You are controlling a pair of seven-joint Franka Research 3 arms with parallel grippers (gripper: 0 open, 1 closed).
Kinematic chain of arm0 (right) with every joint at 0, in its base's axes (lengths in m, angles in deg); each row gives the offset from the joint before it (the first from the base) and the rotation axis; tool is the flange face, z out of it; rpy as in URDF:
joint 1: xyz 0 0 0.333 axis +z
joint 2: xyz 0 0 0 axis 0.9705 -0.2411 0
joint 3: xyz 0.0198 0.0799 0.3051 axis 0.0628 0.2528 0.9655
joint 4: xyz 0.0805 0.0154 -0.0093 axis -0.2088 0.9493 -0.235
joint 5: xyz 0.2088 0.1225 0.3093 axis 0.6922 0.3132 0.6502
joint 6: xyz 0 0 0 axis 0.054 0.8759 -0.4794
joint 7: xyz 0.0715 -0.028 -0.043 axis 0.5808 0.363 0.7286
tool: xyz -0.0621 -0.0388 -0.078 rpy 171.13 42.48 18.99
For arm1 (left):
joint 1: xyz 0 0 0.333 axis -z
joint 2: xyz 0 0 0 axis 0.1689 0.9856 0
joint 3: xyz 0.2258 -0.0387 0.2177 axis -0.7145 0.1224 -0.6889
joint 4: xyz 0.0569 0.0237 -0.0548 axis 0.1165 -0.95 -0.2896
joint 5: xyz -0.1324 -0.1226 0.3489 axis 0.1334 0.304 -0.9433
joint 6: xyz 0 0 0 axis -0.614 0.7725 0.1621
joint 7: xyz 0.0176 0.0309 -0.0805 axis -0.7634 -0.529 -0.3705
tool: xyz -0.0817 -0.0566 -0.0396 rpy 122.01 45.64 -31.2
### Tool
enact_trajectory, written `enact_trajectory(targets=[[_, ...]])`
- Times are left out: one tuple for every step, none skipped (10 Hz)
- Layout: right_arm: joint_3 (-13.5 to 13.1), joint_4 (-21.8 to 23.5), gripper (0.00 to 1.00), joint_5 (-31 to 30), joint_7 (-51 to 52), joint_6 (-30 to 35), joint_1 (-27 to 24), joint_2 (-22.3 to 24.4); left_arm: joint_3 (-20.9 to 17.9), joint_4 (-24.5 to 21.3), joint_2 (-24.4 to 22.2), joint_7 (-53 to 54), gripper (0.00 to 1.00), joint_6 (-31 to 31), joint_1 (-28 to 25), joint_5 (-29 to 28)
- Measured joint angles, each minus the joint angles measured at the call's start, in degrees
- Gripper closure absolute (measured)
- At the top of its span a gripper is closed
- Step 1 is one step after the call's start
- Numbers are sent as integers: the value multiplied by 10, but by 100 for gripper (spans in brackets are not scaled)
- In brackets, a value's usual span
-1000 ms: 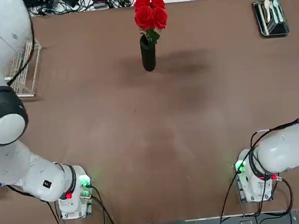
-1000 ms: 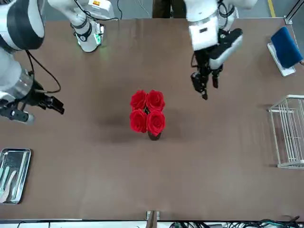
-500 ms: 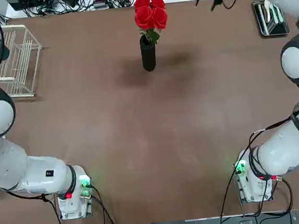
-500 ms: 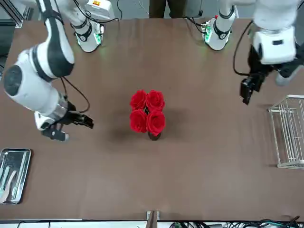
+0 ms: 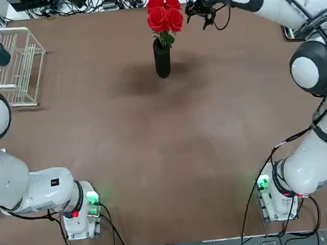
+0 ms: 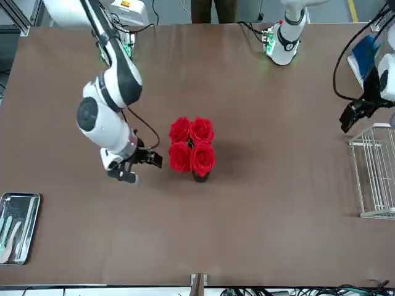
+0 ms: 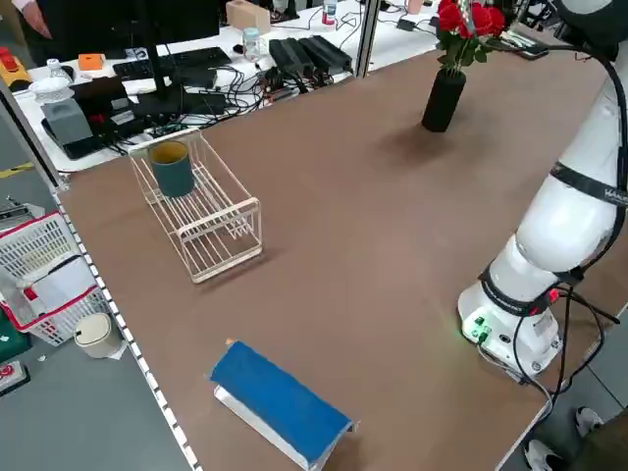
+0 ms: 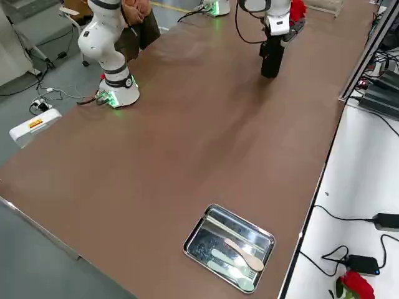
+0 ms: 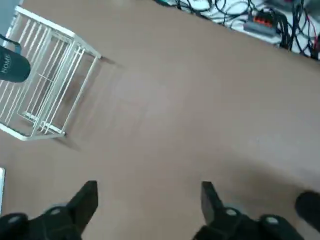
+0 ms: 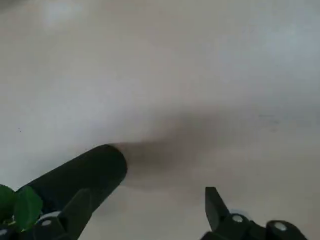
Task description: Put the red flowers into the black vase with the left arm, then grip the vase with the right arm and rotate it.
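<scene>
The red flowers (image 5: 164,14) stand upright in the black vase (image 5: 162,58) at the far middle of the table. My right gripper (image 5: 197,8) hovers open just to the right of the blooms, apart from them. In the right wrist view the vase (image 10: 85,175) lies off to one side of the open right gripper (image 10: 146,206), not between the fingers. My left gripper (image 6: 353,117) is open and holds nothing, far off at the table's left side beside the wire rack (image 6: 373,172). In the left wrist view its fingers (image 9: 86,200) stand wide apart over bare table.
The white wire rack (image 5: 18,66) at the far left holds a dark teal cup (image 7: 173,169). A blue-topped block (image 7: 280,402) lies nearer on that side. A metal tray (image 8: 198,244) with cutlery sits at the far right corner. Cables run along the far edge.
The right arm swung in from the far right corner to beside the flowers. The left arm drew back leftward to the wire rack and its jaws opened wider. Flowers and vase stayed put.
</scene>
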Motion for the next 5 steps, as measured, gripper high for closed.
enact_trajectory(targets=[[0,0,0,0,-6,-14,11,-12,0,-7,0,28,2,16,-3,10],[0,-1,0,0,-9,-19,19,-19,0,-11,0,62,0,24,-3,19],[0,-1,0,0,-10,-19,23,-23,-3,-13,0,92,0,32,-3,24],[1,-1,0,0,-10,-19,27,-24,-12,-14,0,116,0,41,-1,26],[1,-2,0,0,-14,-19,31,-24,-22,-16,0,129,0,47,4,27]])
